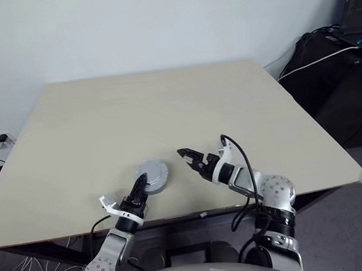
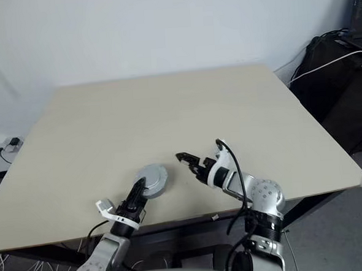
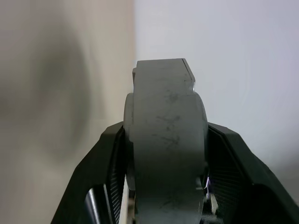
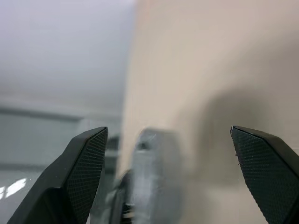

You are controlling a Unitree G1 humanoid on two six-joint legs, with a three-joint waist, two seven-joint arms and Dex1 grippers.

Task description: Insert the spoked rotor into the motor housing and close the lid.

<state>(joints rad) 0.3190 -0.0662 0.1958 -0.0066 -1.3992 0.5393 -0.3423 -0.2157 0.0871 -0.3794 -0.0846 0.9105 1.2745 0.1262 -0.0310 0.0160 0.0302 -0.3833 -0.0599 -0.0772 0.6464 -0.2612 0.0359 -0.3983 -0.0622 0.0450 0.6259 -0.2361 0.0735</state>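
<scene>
A thick round grey piece lies flat low over the table's near edge, its top the smooth grey lid [image 1: 154,174]. My left gripper [image 1: 140,187] reaches in from the near side and is shut on it; in the left wrist view the black fingers [image 3: 105,163] press both sides of the lid [image 3: 166,140], seen edge-on. Whether it rests on the table I cannot tell. The spoked rotor and the motor housing are hidden. My right gripper [image 1: 186,157] hangs just right of the lid, apart from it, open wide, pointing at it; the lid [image 4: 156,172] shows ahead of its fingers.
The beige table [image 1: 167,112] stretches far and wide beyond both grippers. A white wall stands behind it. Off the table's right side sit black equipment [image 1: 331,71] with a white cable and a laptop [image 1: 358,14]. Loose cables lie on the floor at the near left.
</scene>
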